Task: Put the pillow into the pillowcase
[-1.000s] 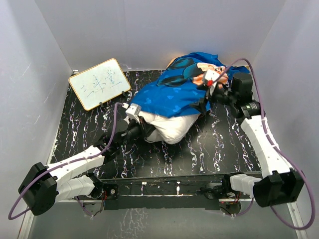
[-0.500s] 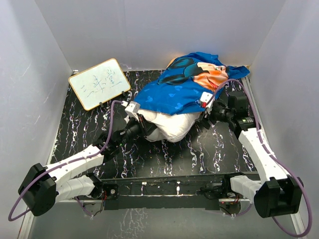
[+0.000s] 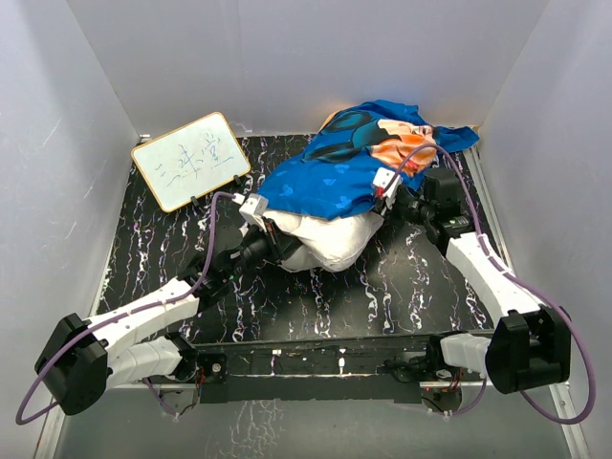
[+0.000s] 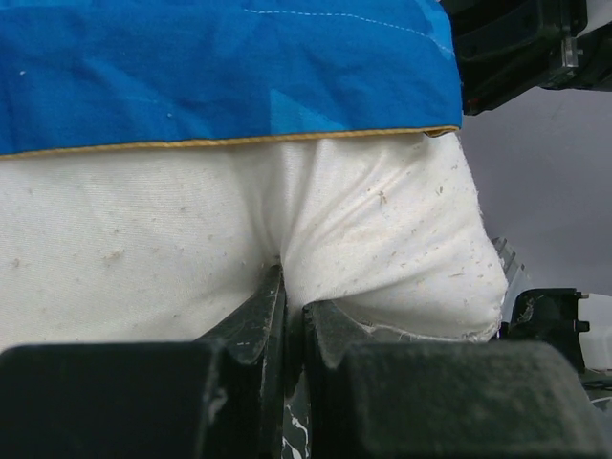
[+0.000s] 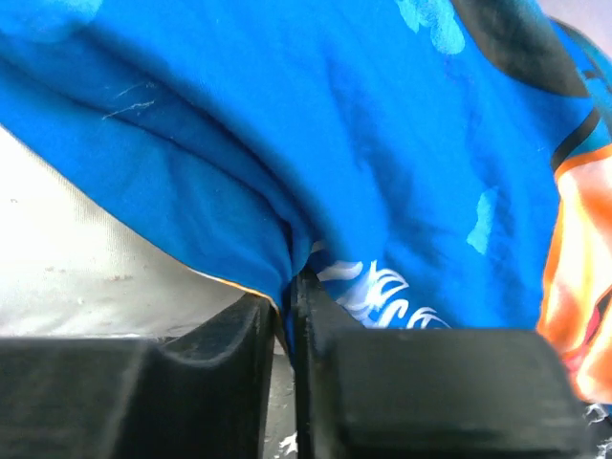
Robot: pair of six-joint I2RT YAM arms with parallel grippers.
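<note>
On the black marbled table, viewed from above, the plump white fabric pillow is lying partly covered by the floppy blue printed cloth pillowcase, its near end protruding. At the left wrist, the left gripper is pinching a fold of the pillow between closed jaws. At the right wrist, the right gripper is clamping the pillowcase hem, jaws nearly together.

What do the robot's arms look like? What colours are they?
The left arm and right arm have white shells and chunky black joints. A thin purple cable runs along each. The left pincer and right pincer are black, with two fingers.
</note>
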